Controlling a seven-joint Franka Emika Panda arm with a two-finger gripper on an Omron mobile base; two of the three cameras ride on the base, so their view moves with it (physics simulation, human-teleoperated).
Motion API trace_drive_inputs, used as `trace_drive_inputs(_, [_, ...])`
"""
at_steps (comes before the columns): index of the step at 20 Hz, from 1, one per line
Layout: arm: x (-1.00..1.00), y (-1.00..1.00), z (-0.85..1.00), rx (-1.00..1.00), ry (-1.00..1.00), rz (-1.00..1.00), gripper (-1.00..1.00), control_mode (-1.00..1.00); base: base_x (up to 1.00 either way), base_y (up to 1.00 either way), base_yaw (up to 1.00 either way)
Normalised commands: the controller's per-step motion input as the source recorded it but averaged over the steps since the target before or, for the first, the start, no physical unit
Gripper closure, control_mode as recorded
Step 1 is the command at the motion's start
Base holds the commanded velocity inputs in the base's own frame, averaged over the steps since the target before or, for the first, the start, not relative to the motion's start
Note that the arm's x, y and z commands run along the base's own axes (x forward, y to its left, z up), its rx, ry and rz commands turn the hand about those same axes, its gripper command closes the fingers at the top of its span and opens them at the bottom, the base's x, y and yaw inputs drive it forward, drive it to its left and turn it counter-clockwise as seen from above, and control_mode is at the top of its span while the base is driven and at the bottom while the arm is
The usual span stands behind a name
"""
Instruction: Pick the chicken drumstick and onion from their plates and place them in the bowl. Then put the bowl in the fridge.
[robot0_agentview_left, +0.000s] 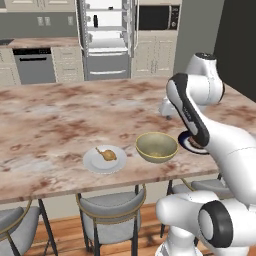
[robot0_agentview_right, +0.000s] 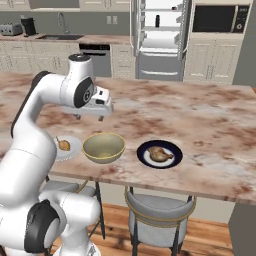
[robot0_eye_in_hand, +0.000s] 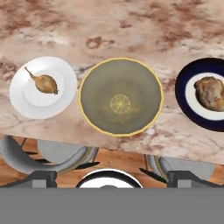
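Even, bright rendered light from above — soft faint shadows under the bowl and white plate on the counter. No glare; low resolution — slightly soft edges throughout.

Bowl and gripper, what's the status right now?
Gripper open, hovering above counter. Bowl empty; onion on white plate, drumstick on dark-rimmed plate. Fridge open.

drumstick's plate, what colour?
Dark blue rim, white centre; the plate shows best in the right base view.

- In your left base view the arm is covering most of the dark-rimmed plate
- In your hand view the right edge is cutting off that plate and the chicken drumstick
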Motion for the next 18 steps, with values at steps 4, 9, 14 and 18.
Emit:
trace_drive_inputs(4, [0.11, -0.67, 0.0, 0.12, 0.0, 0.05, -1.0, -1.0, 0.0, 0.0, 0.0])
trace_drive_inputs(9, [0.14, -0.63, 0.0, 0.05, 0.04, -0.11, -1.0, -1.0, 0.0, 0.0, 0.0])
trace_drive_inputs(14, [0.19, -0.53, 0.0, 0.0, 0.12, -0.33, -1.0, -1.0, 0.0, 0.0, 0.0])
trace_drive_inputs(18, [0.16, -0.45, -0.11, 0.04, 0.18, -0.16, -1.0, -1.0, 0.0, 0.0, 0.0])
